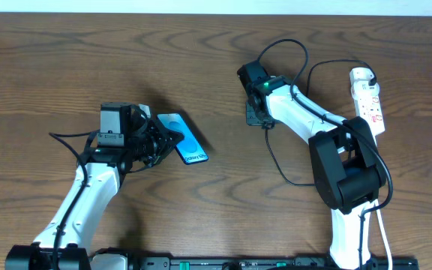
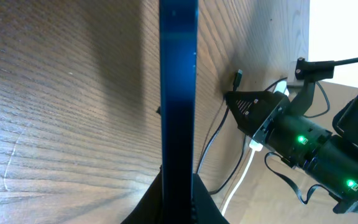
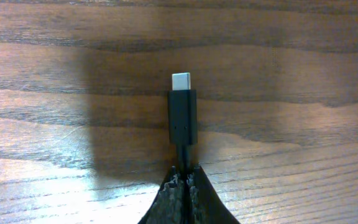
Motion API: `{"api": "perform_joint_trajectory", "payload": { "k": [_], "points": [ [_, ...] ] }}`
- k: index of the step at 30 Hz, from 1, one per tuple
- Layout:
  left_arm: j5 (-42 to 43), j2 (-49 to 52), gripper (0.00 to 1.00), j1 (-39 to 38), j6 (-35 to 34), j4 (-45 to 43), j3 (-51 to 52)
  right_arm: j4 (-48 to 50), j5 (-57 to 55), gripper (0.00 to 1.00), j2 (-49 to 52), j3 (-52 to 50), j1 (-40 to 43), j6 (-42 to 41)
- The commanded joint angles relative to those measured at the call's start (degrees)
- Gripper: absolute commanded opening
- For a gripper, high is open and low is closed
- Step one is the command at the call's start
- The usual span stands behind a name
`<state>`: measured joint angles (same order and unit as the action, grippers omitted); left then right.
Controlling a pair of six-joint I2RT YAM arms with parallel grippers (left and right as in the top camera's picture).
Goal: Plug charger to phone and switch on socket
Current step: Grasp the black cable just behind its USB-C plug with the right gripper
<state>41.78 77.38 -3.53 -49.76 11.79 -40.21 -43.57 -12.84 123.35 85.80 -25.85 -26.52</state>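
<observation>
The left fingers (image 2: 154, 208) are pinched on the middle of one long side of the phone (image 1: 184, 140), holding it left of centre on the bench (image 1: 43, 67). From overhead its cyan screen faces up at a slant, while the left wrist camera sees it edge-on as a narrow blue bar; whether it touches the wood I cannot tell. The right fingers (image 3: 169, 202) are pressed together on the charger (image 1: 274, 155), gripping the black cable just behind the connector (black sleeve, silver tip), which sticks straight out above the wood. That connector sits right of centre, well apart from the phone, with bare bench between them. The cable loops away from the fingers toward the far right, where the socket (image 1: 371, 101) lies lengthwise by the bench's edge, and what looks like the white plug adapter (image 1: 361, 75) sits at its far end.
</observation>
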Motion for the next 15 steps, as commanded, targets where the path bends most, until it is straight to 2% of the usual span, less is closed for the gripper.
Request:
{"api": "perform_joint_trajectory", "payload": {
  "k": [1, 5, 10, 15],
  "points": [
    [1.1, -0.2, 0.07, 0.1, -2.0, -1.1, -1.1, -1.4, 10.7, 0.01, 6.6, -4.4, 0.8, 1.9],
    [4.1, -0.2, 0.08, 0.1, -2.4, -5.9, -1.1, -1.4, 22.4, 0.01, 0.2, -4.2, 2.5, 7.0],
    [4.3, 0.0, 0.07, -0.1, -7.1, -13.5, -1.1, -2.8, 36.3, 0.01, -11.8, -4.2, 5.7, 14.0],
    [6.8, 2.3, 0.08, -2.6, -11.0, -27.5, -1.2, -10.5, 37.6, 0.01, -24.7, -4.2, 8.5, 18.5]
  ]
}}
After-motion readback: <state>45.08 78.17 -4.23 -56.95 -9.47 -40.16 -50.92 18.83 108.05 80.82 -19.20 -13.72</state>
